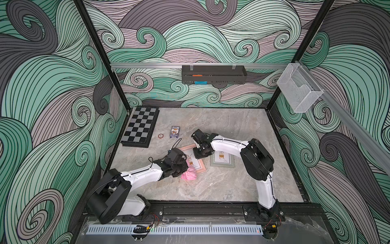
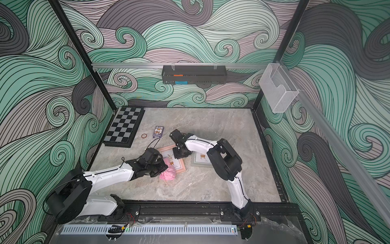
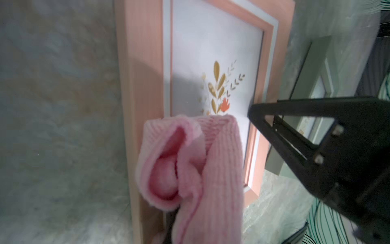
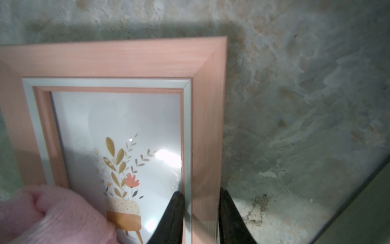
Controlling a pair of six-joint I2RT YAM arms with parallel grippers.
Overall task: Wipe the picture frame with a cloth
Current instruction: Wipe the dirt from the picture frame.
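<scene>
The picture frame, pink-rimmed with a potted-plant print, lies flat mid-table. My left gripper is shut on the bunched pink cloth, which rests on the frame's near corner. In the left wrist view the cloth hides my fingers and covers the lower part of the picture frame. My right gripper is shut on the frame's side rail, one finger on the glass side and one on the outer edge. The cloth shows at that view's corner.
A second, grey-green frame lies just right of the pink one, under the right arm. A chessboard, a card deck and a small ring sit at the back left. A black rack and a clear bin hang on the rails.
</scene>
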